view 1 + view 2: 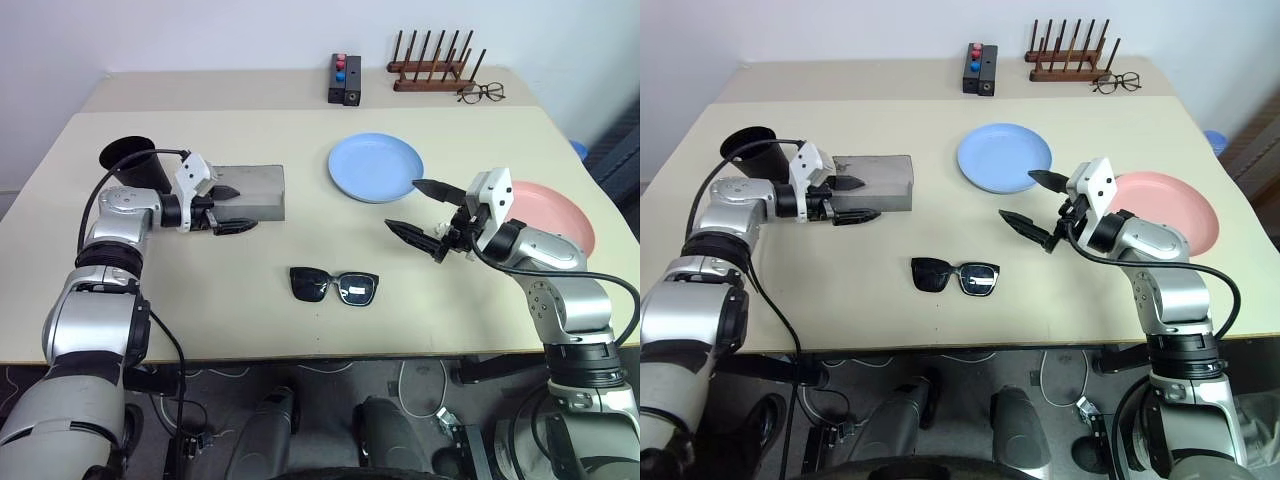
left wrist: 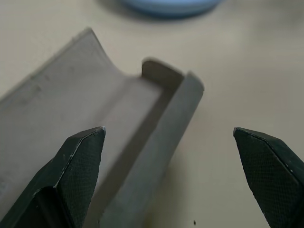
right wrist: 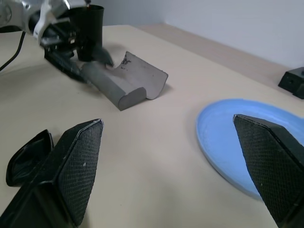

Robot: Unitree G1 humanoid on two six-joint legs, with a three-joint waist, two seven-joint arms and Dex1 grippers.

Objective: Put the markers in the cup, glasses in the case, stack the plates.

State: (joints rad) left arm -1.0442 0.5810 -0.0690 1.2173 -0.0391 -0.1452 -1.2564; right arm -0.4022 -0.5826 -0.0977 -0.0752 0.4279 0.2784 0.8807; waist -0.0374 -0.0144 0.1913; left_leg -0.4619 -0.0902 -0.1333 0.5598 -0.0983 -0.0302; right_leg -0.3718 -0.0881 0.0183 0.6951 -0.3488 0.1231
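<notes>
Case (image 1: 250,192): flat grey felt-like box beside tapered black cup (image 1: 130,160).

Open tabletop (image 1: 300,330) rings the sunglasses (image 1: 334,286) on every side, leaving clear approach. At their 10 o'clock the open grey case (image 1: 262,190) and black cup (image 1: 130,160) crowd the left gripper (image 1: 228,208). At 1 o'clock the blue plate (image 1: 375,167) and, at 3 o'clock, the pink plate (image 1: 555,215) flank the right gripper (image 1: 420,208).
</notes>
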